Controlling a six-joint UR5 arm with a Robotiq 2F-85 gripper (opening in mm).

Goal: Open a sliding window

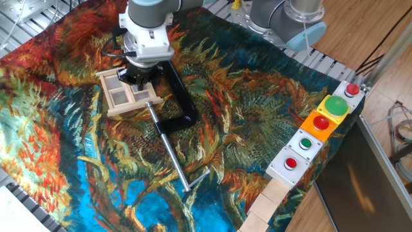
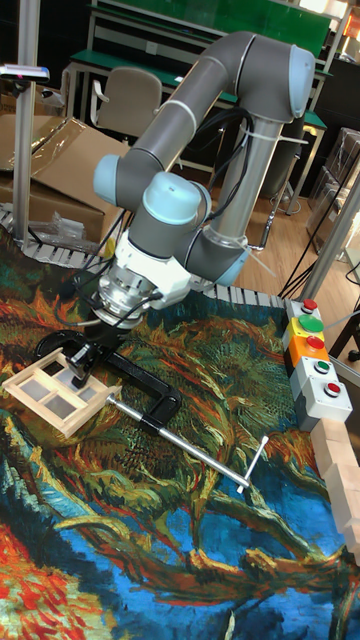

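Observation:
The sliding window is a small light wooden frame with four panes, lying flat on the patterned cloth at the left. It also shows in the tall fixed view. My gripper hangs straight over its far right corner, fingers pointing down. The dark fingertips are over the upper right pane. The fingers are closed, with nothing between them. The wrist hides the contact itself.
A black C-clamp with a long metal rod lies right beside the window. Boxes with red and green buttons line the right edge, with wooden blocks below them. A second arm's base stands at the back.

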